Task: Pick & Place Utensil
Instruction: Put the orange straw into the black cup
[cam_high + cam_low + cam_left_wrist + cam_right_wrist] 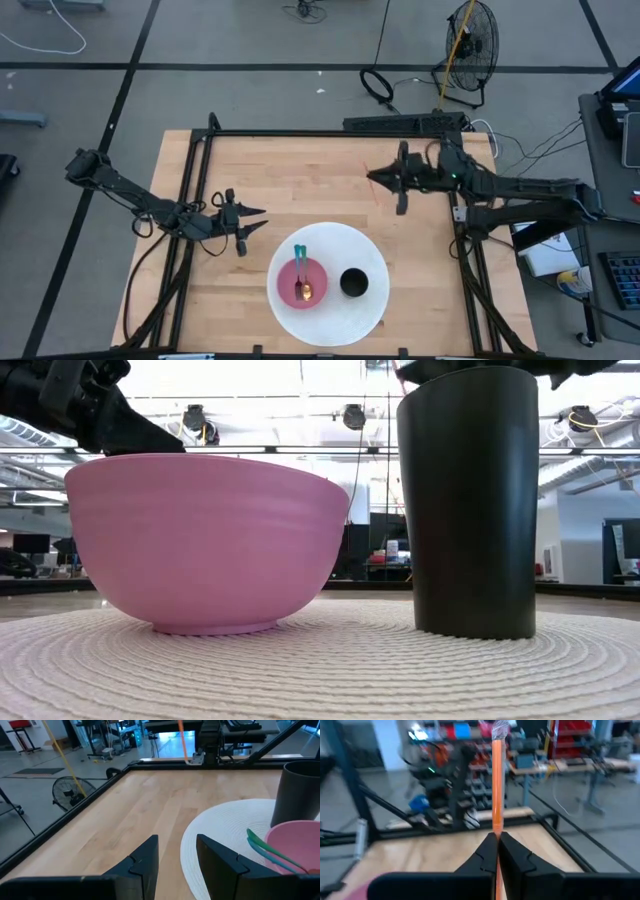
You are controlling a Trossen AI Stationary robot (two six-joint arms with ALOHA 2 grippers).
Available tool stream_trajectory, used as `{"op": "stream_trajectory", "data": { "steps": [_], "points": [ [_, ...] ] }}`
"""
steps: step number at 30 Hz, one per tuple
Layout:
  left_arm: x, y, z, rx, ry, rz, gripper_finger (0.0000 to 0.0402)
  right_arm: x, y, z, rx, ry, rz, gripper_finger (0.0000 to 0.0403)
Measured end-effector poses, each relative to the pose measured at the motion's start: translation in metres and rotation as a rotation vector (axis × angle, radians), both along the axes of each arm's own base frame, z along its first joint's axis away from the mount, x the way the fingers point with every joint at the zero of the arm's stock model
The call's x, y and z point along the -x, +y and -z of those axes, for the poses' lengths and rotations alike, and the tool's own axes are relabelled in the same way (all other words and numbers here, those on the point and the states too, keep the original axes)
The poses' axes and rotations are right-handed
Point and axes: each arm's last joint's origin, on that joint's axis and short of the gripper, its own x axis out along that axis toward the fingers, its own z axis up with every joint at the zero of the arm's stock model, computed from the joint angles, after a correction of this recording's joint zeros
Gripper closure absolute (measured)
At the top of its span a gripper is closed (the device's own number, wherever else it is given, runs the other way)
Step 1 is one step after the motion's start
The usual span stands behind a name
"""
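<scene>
A white round mat lies at the table's near middle. On it stand a pink bowl and a black cup. Teal utensils lean on the bowl's far rim, and a golden spoon lies inside. My right gripper hovers over the table's far right part, pointing level, shut on a thin orange utensil. My left gripper stands open to the left of the mat, with nothing between its fingers. My right gripper pinches the orange utensil's shaft between its two fingers, at their free ends. The fingers come level from the table's right side and lie across the shaft. The utensil stands nearly upright, most of it rising above the fingers, clear of the table. Its lower end hangs below the fingers.
Black frame rails run along the table's far, left and right sides. A power strip lies at the far edge, and a floor fan stands beyond it. Bare wood stretches between the two grippers.
</scene>
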Motion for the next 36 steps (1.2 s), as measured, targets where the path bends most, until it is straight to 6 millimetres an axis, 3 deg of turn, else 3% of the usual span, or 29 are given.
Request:
{"op": "stream_trajectory", "data": {
  "steps": [19,36],
  "points": [
    [0.0,0.0,-0.001,0.025,-0.02,-0.003,0.0266,0.007,0.056,-0.02,0.029,-0.3,-0.269,0.0403],
    [-0.001,0.0,-0.003,0.057,-0.04,-0.007,0.0266,-0.014,0.114,-0.011,0.024,-0.414,-0.495,0.0403]
  ]
}}
